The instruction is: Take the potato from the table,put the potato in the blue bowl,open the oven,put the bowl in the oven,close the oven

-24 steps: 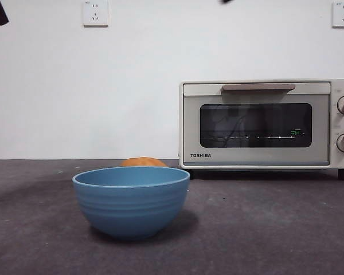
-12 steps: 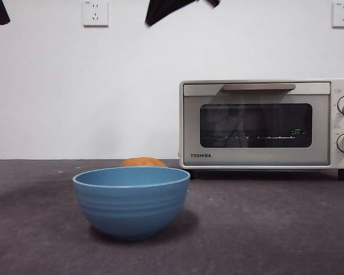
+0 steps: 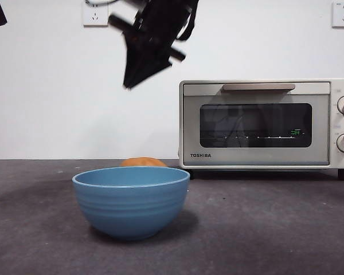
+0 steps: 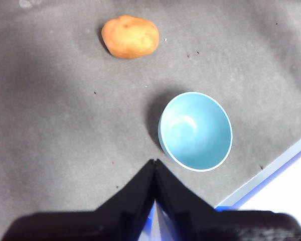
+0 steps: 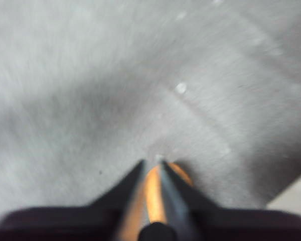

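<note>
Potato (image 4: 130,36) lies bare on the surface (image 3: 275,229), behind the blue bowl (image 3: 131,200) in the front view and well apart from it in the left wrist view; long axis flat on the surface, blunt ends. Bowl upright, empty. Oven (image 3: 264,123) door shut. Right end effector (image 3: 139,74) hangs high above the potato, tips pointing down, empty and starting to open. Left end effector (image 4: 154,168) waits high up, clenched.

- Potato (image 4: 130,36): orange-tan.
- Bowl (image 3: 131,200): matte blue, paler inside.
- Tabletop (image 3: 264,223): dark grey, faintly speckled.
- Oven (image 3: 264,123): cream-white, dark glass door, beige handle.
- Gripper fingers (image 4: 140,188): black.
</note>
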